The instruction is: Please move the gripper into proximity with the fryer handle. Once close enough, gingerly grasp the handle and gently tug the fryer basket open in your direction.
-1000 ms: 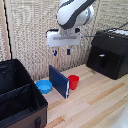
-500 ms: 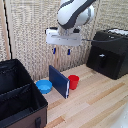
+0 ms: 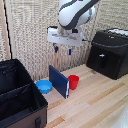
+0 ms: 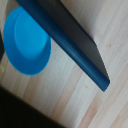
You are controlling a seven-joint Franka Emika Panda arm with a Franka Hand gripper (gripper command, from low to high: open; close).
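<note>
The white block gripper (image 3: 62, 49) with blue-tipped dark fingers hangs high above the wooden tabletop (image 3: 95, 100), over a dark blue upright board (image 3: 59, 81), a red cup (image 3: 73, 82) and a blue bowl (image 3: 44, 86). Its fingers stand apart, holding nothing. The black boxy fryer (image 3: 108, 52) sits far right, its stubby black fryer handle (image 3: 101, 60) facing the open tabletop, leaving room to pull the fryer basket (image 3: 104, 64) outward.
</note>
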